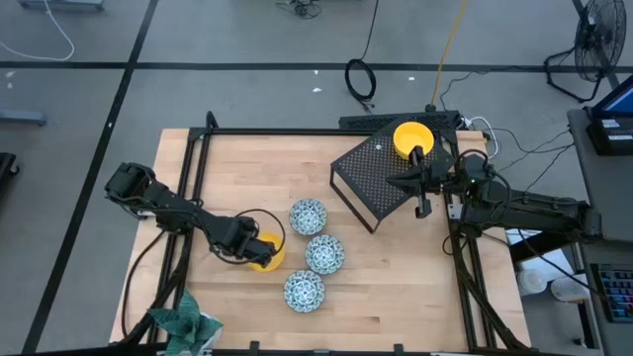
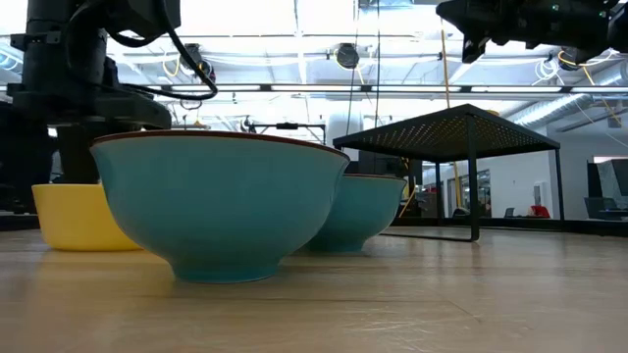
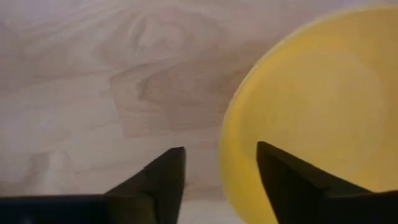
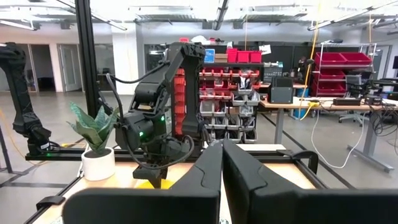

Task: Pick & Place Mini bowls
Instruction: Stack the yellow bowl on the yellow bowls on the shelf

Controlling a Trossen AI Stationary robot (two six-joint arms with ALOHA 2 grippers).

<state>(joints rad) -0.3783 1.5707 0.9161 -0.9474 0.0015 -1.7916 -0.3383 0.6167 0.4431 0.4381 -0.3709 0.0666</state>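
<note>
One yellow mini bowl [image 1: 271, 255] sits on the table at centre-left, also seen in the low view [image 2: 77, 218]. My left gripper [image 1: 259, 251] is low over it and open. In the left wrist view [image 3: 221, 171] one finger stands inside the bowl's rim [image 3: 229, 146] and one outside. Three patterned bowls [image 1: 308, 216] [image 1: 324, 253] [image 1: 304, 290] stand on the table to its right. A second yellow bowl [image 1: 412, 137] rests on the black perforated stand [image 1: 371, 178]. My right gripper [image 1: 407, 180] hangs shut above the stand's right edge, fingers [image 4: 222, 162] level. A third yellow bowl does not show.
A green plant in a white pot stands at the table's near-left corner. The stand takes up the far-right part of the table. Bare wood lies between the bowls and the near-right corner [image 1: 415, 297]. A black frame [image 1: 198, 138] runs along the table's edges.
</note>
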